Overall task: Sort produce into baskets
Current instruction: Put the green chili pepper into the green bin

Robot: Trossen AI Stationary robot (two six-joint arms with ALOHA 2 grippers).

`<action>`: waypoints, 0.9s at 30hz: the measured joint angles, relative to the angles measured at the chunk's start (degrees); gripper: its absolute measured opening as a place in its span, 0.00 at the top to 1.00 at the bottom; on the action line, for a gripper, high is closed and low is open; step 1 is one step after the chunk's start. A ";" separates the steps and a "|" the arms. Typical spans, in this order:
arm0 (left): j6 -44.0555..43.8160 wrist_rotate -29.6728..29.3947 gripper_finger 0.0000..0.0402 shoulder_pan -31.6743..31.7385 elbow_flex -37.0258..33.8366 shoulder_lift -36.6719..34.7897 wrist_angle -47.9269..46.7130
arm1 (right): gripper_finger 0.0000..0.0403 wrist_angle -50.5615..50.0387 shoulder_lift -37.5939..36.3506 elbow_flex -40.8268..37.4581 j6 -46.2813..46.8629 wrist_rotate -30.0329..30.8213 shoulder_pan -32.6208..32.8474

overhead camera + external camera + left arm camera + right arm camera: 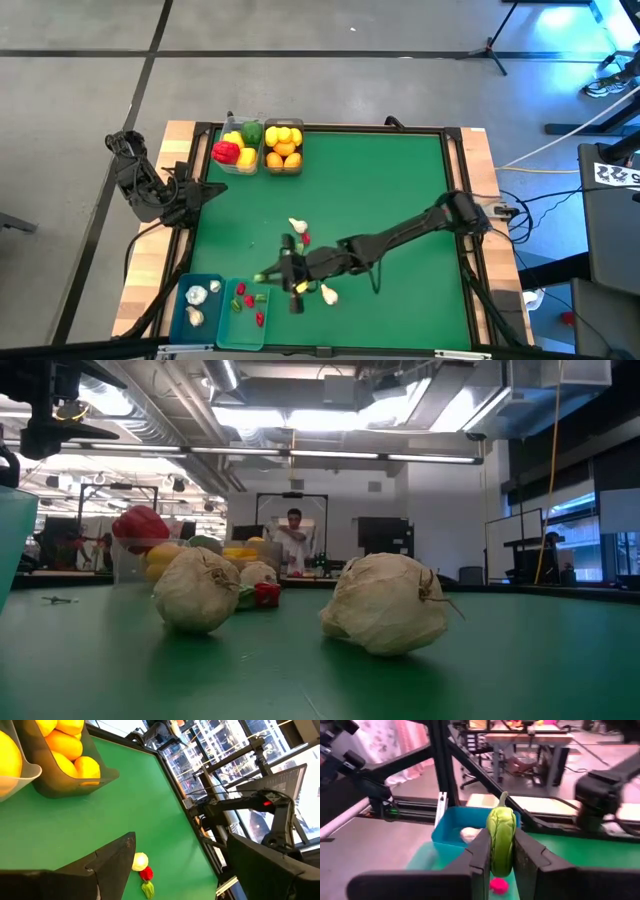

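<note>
Four baskets sit on the green table (400,180), which serves as landmark. Two clear bins stand at the table's far edge: one with bell peppers (238,148), one with lemons and oranges (283,146), the two touching side by side. Two teal bins stand at the near edge, left of centre: the outer teal bin (195,305) holds garlic bulbs, the inner teal bin (246,308) holds small red and green chilies.

Right gripper (285,275) reaches over the near-centre of the table, just beside the inner teal bin. Right wrist view: right gripper (501,851) is clamped on a green chili (501,840), held upright between the two fingers, stem up; a red chili (498,885) lies in the inner teal bin below, and the outer teal bin (451,832) is beyond it.

Loose on the table near that gripper: one garlic bulb (297,225) with a red chili (305,238) touching it on its near side, another garlic bulb (328,294) on the near side.

Left gripper (205,190) waits at the table's left edge, fingers spread apart in the left wrist view.
</note>
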 joint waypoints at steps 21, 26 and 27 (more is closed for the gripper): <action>0.04 0.02 0.24 -0.01 0.00 0.00 0.00 | 0.80 -2.32 17.25 13.90 4.54 -12.27 -0.27; 0.07 0.04 0.24 0.00 0.00 0.00 0.00 | 0.62 -6.92 17.31 13.90 4.83 -11.58 -0.44; 0.06 0.02 0.24 -0.01 -0.01 0.00 0.00 | 0.57 -7.29 17.31 13.90 4.85 -11.60 -0.58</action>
